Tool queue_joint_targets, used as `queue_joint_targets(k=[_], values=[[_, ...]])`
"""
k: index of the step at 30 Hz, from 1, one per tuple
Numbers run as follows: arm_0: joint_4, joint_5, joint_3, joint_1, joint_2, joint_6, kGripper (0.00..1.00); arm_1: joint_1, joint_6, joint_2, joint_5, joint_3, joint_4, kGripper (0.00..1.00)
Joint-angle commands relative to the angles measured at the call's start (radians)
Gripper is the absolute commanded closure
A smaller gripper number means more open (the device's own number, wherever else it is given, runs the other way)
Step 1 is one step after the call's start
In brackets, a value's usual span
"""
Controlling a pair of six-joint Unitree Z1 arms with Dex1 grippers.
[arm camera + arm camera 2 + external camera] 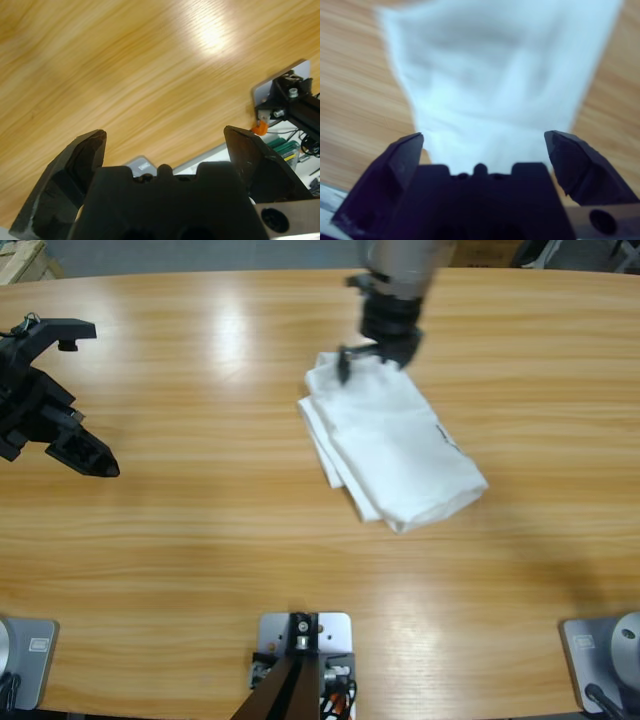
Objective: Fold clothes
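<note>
White T-shirt (392, 451) lay folded, compact, mid-tabletop (200, 540). Right end effector (372, 353) spread wide at its far edge, gripping nothing. Left end effector (82, 452) also spread, empty, well apart. Fabric likely thin, limp, light; pinch layered edge.

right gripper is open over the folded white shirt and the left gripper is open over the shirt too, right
Not quite. The right gripper is open at the folded white shirt, but the left gripper, also open, is over bare wooden table, as the left wrist view shows; in the high view it sits far from the shirt.
</note>
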Motion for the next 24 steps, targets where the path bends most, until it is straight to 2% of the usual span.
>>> queue_joint_targets(k=[1, 5, 8, 16, 24], values=[[-0.023, 0.01, 0.052, 0.009, -0.016, -0.006, 0.082, -0.033, 0.02, -0.196, 0.012, 0.477, -0.268, 0.023], [-0.023, 0.01, 0.056, 0.01, -0.023, -0.004, 0.082, -0.033, 0.067, -0.253, 0.049, 0.702, -0.431, 0.023], [-0.023, 0.01, 0.055, 0.009, -0.022, -0.004, 0.082, -0.032, 0.084, -0.269, 0.067, 0.767, -0.485, 0.023], [-0.02, 0.01, 0.056, 0.009, -0.027, -0.004, 0.082, -0.01, 0.094, -0.219, 0.111, 0.766, -0.533, 0.027], [-0.02, 0.017, 0.059, 0.009, -0.033, -0.004, 0.082, 0.096, 0.145, -0.115, 0.129, 0.683, -0.544, 0.027]])
